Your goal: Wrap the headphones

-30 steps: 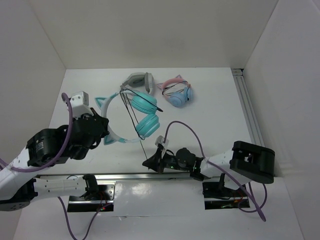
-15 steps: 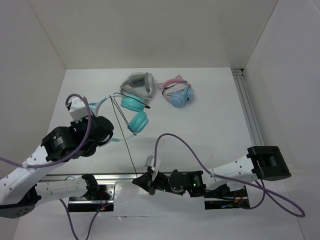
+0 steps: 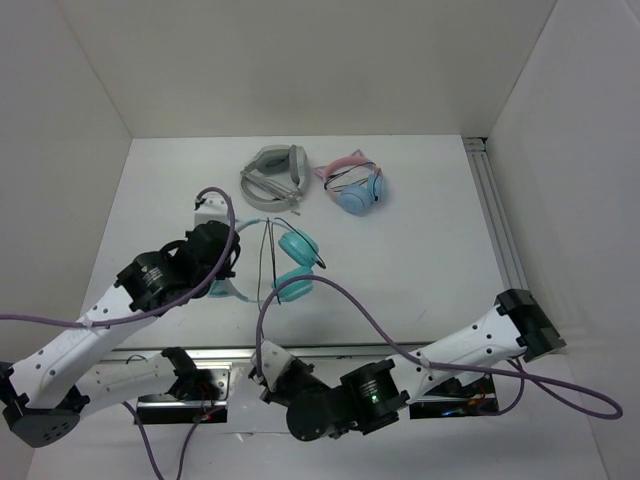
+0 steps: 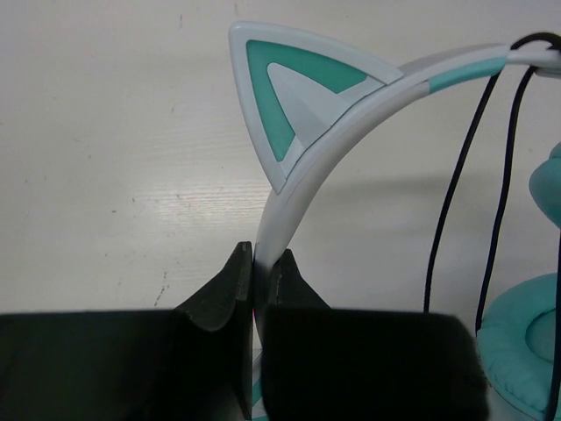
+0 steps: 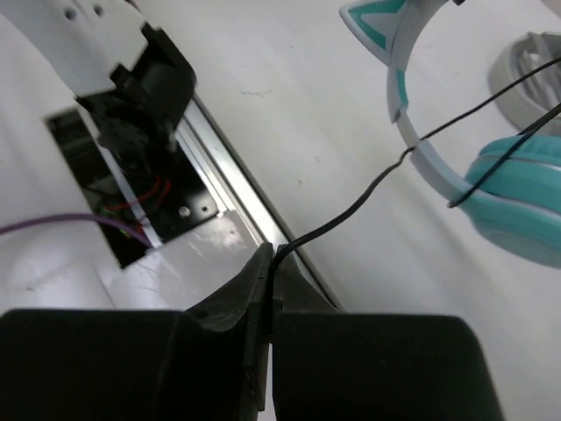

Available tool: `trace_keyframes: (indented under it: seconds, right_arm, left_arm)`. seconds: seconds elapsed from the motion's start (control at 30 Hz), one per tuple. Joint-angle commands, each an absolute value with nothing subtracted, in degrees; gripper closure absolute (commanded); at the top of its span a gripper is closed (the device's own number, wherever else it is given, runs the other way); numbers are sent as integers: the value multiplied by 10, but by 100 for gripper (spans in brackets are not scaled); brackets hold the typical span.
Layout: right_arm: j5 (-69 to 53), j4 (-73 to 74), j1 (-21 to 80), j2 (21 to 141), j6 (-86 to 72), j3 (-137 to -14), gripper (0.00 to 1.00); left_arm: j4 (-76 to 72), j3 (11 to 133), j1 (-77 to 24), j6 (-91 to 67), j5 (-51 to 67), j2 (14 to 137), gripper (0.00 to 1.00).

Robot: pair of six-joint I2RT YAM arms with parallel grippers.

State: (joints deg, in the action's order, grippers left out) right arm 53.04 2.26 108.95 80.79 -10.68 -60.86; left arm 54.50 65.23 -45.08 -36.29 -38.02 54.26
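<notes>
Just nearer than grey plastic over-ear headphones, teal cat-ear headphones with pale band. Left pincer clenched on band, right pincer pinching thin black cable. Best: hold cable taut, lay loops evenly round band, avoid yanking.

White surface enclosed by plain white panels at left, top and right of the frame, aluminium rail laid along its right edge, another rail fixed across the bottom, evenly lit
</notes>
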Motion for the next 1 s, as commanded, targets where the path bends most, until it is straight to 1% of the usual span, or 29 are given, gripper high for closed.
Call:
trace_keyframes:
  seconds: [0.0, 0.17, 0.23, 0.3, 0.37, 0.4, 0.43, 0.5, 0.53, 0.57, 0.7, 0.83, 0.9, 0.97]
  right_arm:
    - [615, 199, 1112, 835, -106, -669, 100]
    - [637, 391, 1138, 882, -118, -759, 100]
    - [651, 438, 1146, 900, -124, -786, 100]
    - [675, 501, 1154, 928, -134, -823, 100]
    - [720, 568, 1160, 956, -167, -845, 100]
    - [735, 596, 1160, 966, -208, -866, 100]
    - [750, 625, 1160, 975, -208, -876, 100]
    - [792, 694, 1160, 992, -283, -890, 100]
    - [810, 717, 1160, 992, -310, -898, 98]
    - [834, 749, 1155, 999, -370, -904, 98]
    - [845, 749, 1130, 978, -415, -883, 96]
    - [853, 749, 1110, 961, -426, -876, 93]
    - [846, 730, 1094, 946, -377, -876, 93]
    - [826, 624, 1080, 916, -281, -862, 93]
  left_arm:
    - [469, 650, -449, -286, -317, 515, 100]
    - [491, 617, -476, -249, -232, 503, 100]
    - [499, 599, -502, -255, -237, 503, 100]
    - [522, 606, -533, -273, -257, 511, 100]
    - [531, 618, -547, -282, -271, 526, 100]
    - [536, 618, -555, -282, -271, 533, 100]
    - [536, 618, -555, -282, -265, 533, 100]
    - [536, 618, -555, -282, -257, 541, 100]
    - [531, 618, -555, -282, -251, 541, 100]
    - [531, 618, -555, -277, -251, 541, 100]
    - [531, 613, -555, -272, -238, 519, 100]
    - [531, 618, -555, -266, -222, 512, 100]
    - [531, 618, -555, -266, -217, 512, 100]
    - [531, 618, -555, -266, -209, 519, 100]
